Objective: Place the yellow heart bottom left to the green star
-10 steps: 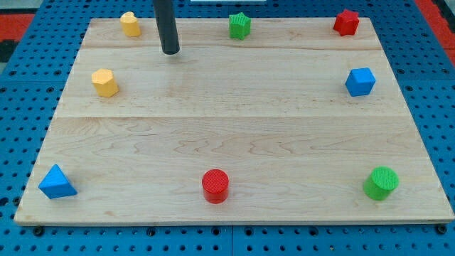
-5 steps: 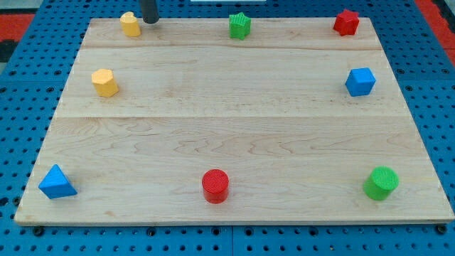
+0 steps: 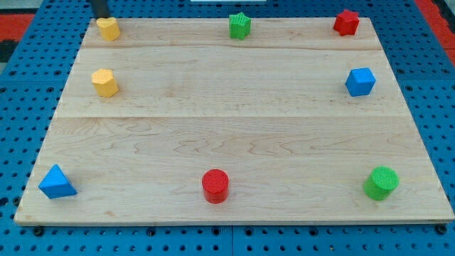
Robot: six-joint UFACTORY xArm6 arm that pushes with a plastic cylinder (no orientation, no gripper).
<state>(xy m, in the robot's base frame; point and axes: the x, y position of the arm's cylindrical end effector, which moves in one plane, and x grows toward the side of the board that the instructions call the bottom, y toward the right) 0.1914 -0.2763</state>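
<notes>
- Bench (image 3: 234,135): pale wood planks, smooth, faint sheen, grain showing.
- Red cylinder (image 3: 215,185) and green cylinder (image 3: 382,183): matt plastic, ridged tops.
- Blue cube (image 3: 360,81): smooth plastic.
- Pegboard (image 3: 21,107) beneath: blue, perforated, slightly glossy.

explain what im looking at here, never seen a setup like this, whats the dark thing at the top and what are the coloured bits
This is a single camera looking down at a wooden board on a blue pegboard. The dark thing is the lower end of a rod on a robot arm. It has no grasping tool and holds nothing; it only slides along the board and pushes blocks.

My tip sits at the view's top left, just above the yellow heart, close enough that I cannot tell if they touch.

Other blocks: a green star at top centre, a red block top right, a blue cube on the right, a yellow block on the left, and along the bottom a blue triangle, a red cylinder and a green cylinder.
</notes>
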